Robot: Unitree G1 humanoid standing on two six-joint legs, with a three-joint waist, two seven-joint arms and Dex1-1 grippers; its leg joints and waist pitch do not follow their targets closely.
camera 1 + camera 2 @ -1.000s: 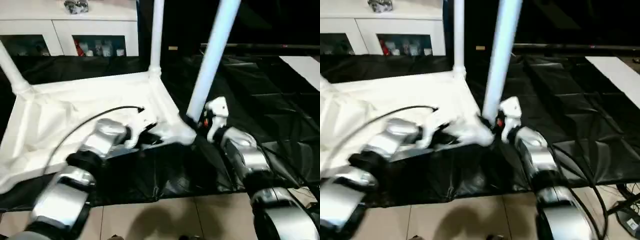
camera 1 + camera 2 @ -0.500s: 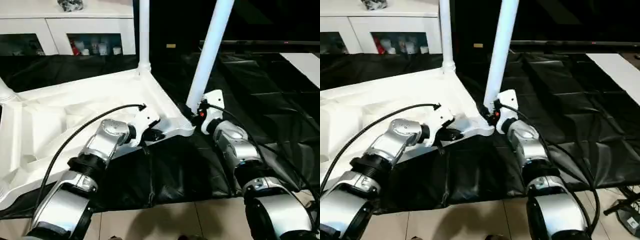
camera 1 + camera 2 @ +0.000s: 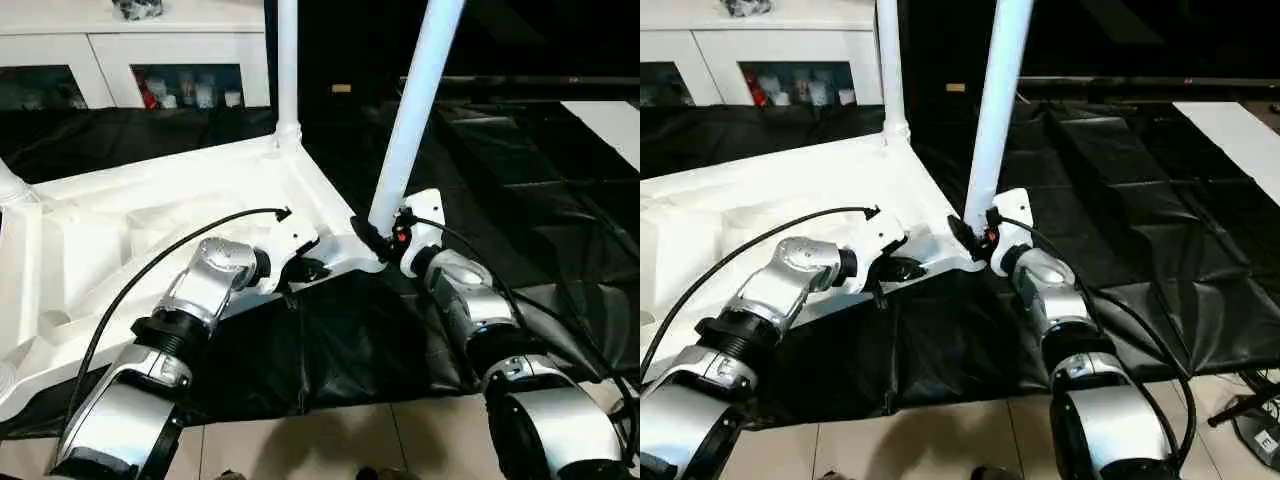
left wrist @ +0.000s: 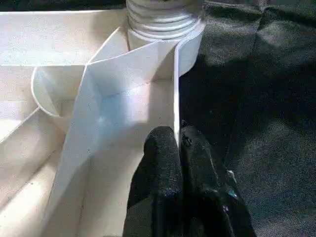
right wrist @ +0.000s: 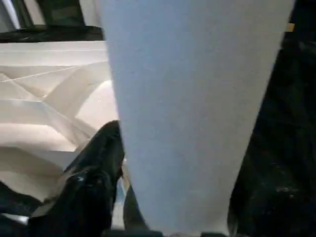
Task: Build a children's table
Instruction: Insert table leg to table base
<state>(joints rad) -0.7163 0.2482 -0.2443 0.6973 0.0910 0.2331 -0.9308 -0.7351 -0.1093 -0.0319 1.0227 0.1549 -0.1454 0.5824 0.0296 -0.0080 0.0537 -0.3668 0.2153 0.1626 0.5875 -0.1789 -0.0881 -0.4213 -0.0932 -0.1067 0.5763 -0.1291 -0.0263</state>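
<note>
The white tabletop [image 3: 150,215] lies upside down on a black sheet, ribbed underside up. One white leg [image 3: 410,110] rises from its near right corner socket, and another leg [image 3: 288,60] from the far corner. A third leg's base [image 3: 10,185] shows at the left. My left gripper [image 3: 305,270] is shut on the tabletop's thin near rim [image 4: 175,98], just short of the corner socket [image 4: 163,19]. At the foot of the near leg [image 5: 197,98] my right gripper [image 3: 380,228] is open around it, one black finger [image 5: 94,168] beside the tube.
A white cabinet with glass doors [image 3: 150,60] stands behind the tabletop. The black sheet [image 3: 520,180] spreads to the right, with a white panel [image 3: 610,115] at its far right. Tiled floor [image 3: 330,440] lies at the front. A black cable [image 3: 150,270] loops over my left forearm.
The camera has shifted and settled. My right gripper's finger now stands further out from the leg's foot than before. The left gripper stays clamped on the rim.
</note>
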